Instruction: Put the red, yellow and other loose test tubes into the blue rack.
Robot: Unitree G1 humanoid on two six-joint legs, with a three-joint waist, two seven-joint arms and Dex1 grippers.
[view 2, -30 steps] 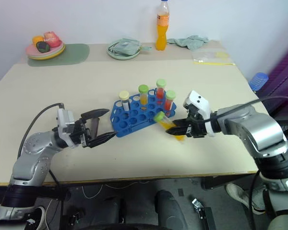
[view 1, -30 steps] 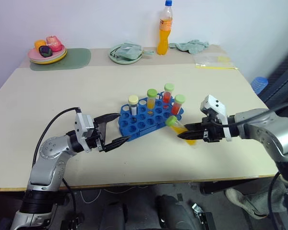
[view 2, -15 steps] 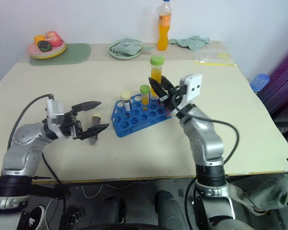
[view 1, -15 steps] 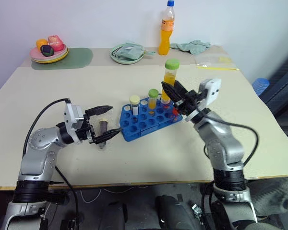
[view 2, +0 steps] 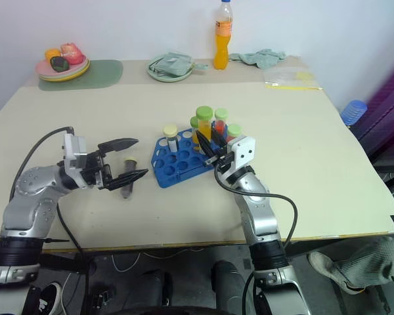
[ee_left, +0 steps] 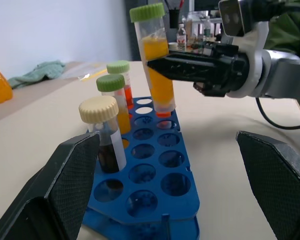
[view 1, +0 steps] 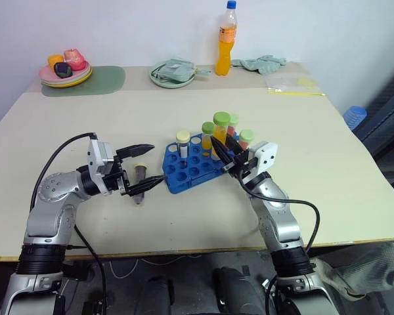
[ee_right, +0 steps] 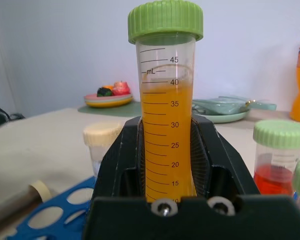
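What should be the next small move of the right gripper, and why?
Probably lower the yellow tube straight down into the hole under it. The right gripper holds it upright, its tip just above or just entering a hole of the blue rack, beside the tubes already standing there, so only the descent seems left before release.

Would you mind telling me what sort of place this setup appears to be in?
Probably a robot test room dressed as a lab bench rather than a real lab: a blue rack of capped test tubes shares a plain table with a drink bottle and a plate of toy food.
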